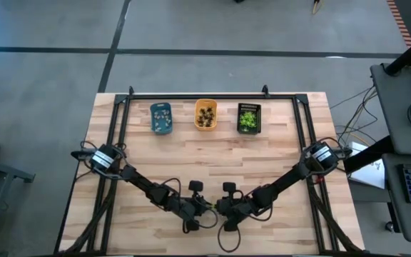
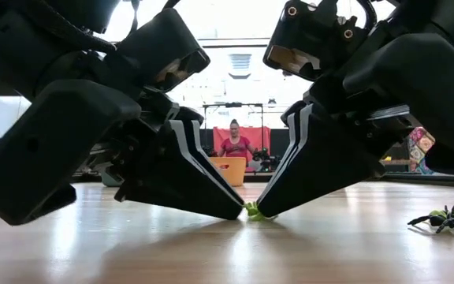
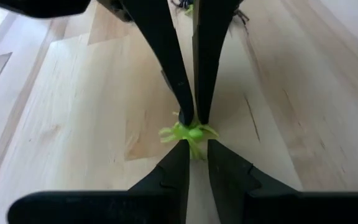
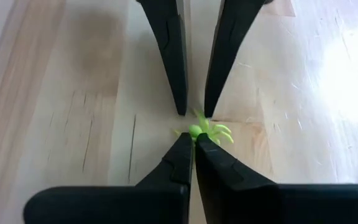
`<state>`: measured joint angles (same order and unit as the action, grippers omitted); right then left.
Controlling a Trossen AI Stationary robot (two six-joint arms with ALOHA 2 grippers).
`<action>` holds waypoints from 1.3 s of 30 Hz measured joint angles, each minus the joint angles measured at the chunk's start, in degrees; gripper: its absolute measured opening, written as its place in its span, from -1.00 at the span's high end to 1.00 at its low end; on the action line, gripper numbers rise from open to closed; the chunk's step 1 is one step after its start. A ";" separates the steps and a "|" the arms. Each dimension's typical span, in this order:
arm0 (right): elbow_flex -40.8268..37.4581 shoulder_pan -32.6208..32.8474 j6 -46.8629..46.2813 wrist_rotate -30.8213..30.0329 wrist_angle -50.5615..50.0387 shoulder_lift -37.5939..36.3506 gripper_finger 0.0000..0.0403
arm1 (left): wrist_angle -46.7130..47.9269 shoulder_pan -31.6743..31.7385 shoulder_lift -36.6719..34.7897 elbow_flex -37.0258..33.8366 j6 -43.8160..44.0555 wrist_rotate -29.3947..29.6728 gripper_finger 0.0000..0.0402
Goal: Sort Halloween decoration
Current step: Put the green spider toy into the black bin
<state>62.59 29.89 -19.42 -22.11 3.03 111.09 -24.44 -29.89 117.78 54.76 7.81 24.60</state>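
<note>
Green spider (image 3: 190, 133) near table's (image 1: 277, 178) front edge, midway. Pinched by clenched right gripper (image 4: 194, 140); left gripper (image 3: 196, 149) nearly closed, tips touching it from the opposite side.
</note>
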 joint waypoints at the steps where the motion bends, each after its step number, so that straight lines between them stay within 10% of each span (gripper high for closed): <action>1: 0.00 0.00 0.00 -0.02 -0.12 -0.06 0.96 | 0.74 0.00 -0.35 -0.02 -0.02 0.02 0.80; 31: -0.02 -1.00 -11.85 -1.25 -5.71 -7.49 0.96 | 7.81 -0.17 -5.43 -0.02 -0.24 3.21 0.80; 39: -0.22 -4.63 -29.85 11.26 -10.85 -7.65 0.95 | 0.63 -0.10 -2.11 0.68 -0.26 1.71 0.80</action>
<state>62.37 25.26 -49.27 -10.85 -7.81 103.44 -23.81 -29.99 115.67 55.44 7.56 26.31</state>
